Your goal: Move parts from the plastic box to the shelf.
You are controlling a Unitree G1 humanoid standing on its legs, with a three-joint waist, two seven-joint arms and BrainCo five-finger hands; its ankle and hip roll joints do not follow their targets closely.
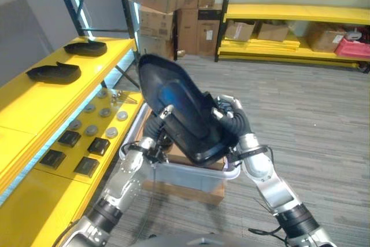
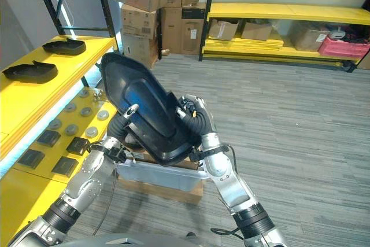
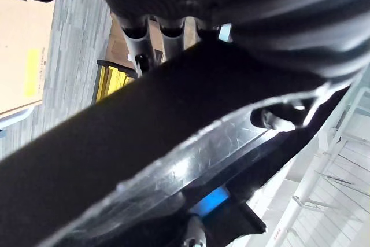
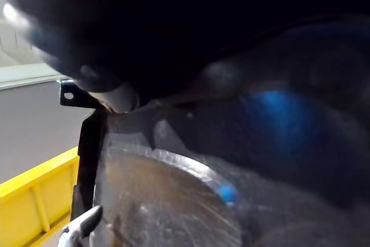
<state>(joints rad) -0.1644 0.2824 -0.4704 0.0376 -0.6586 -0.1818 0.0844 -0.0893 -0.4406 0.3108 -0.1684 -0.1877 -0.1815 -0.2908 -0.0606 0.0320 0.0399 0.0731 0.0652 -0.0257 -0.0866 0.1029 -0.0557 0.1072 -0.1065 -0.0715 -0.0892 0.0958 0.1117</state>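
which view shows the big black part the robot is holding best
The left eye view: the whole black part shows there, held up over the plastic box by both hands. The right eye view shows much the same. Both wrist views catch just a close, dark stretch of its surface.

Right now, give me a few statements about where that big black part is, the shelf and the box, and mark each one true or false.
1. The large black part is held up above the plastic box. True.
2. The left hand and the right hand are both on it. True.
3. The yellow shelf holds no black parts yet. False: two black parts already lie on its top level.
4. The plastic box rests on the shelf. False: it sits low beside the shelf, on a brown base.
5. Cardboard boxes are stacked behind the shelf. True.
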